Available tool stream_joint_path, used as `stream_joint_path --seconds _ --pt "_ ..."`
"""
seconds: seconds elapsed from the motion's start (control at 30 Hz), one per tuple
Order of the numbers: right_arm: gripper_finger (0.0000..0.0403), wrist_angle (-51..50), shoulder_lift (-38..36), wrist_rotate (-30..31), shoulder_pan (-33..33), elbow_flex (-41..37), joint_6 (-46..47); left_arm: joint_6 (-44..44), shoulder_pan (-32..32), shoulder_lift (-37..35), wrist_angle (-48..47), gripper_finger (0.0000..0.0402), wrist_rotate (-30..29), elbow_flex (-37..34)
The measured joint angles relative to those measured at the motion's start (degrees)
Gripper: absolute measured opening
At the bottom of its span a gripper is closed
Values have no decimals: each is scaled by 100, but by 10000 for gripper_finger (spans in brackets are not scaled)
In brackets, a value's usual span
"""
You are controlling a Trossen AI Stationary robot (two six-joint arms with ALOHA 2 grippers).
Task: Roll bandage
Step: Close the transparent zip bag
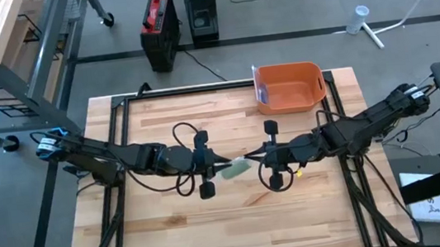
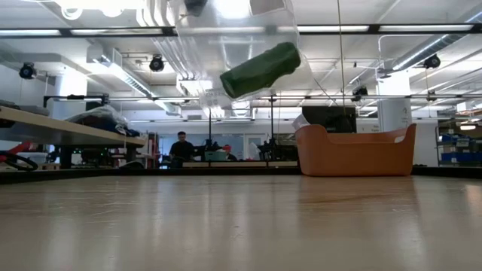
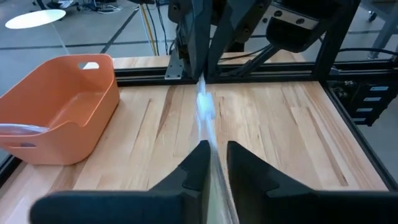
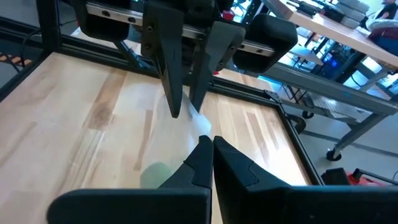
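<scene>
A green bandage roll lies tilted inside a clear plastic bag that hangs well above the table's middle. The roll also shows in the high view and the right wrist view. My left gripper and my right gripper face each other tip to tip over the table's middle, with the bag between them. The right is shut on the bag's film; the left fingers stand slightly apart around it. My left gripper has the bag's clear film between its two fingers, coming nearly level from the table's left. A narrow gap shows between the fingertips. The bag is lifted clear of the table. My right gripper pinches the bag's clear film between its two fingers, coming nearly level from the table's right. The bag hangs below the fingers with the green roll in its low part, clear of the table.
An orange bin stands at the table's far edge, right of the middle, with something clear lying in it. Black frame rails run along the table's left, right and far edges. Bare wood lies near the front edge.
</scene>
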Motion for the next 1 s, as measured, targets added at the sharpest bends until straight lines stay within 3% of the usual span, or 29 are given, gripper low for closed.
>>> stream_joint_path --seconds 0.13,0.3,0.63,1.0 --pt "0 23 0 -15 0 0 6 56 4 5 -32 53 -28 0" --pt "0 50 4 -34 0 0 20 77 13 177 -24 7 -47 0" --pt "3 -63 11 -31 0 0 110 173 31 284 17 1 -76 0" --pt "95 -215 11 -425 1 0 296 622 -101 251 94 0 -68 0"
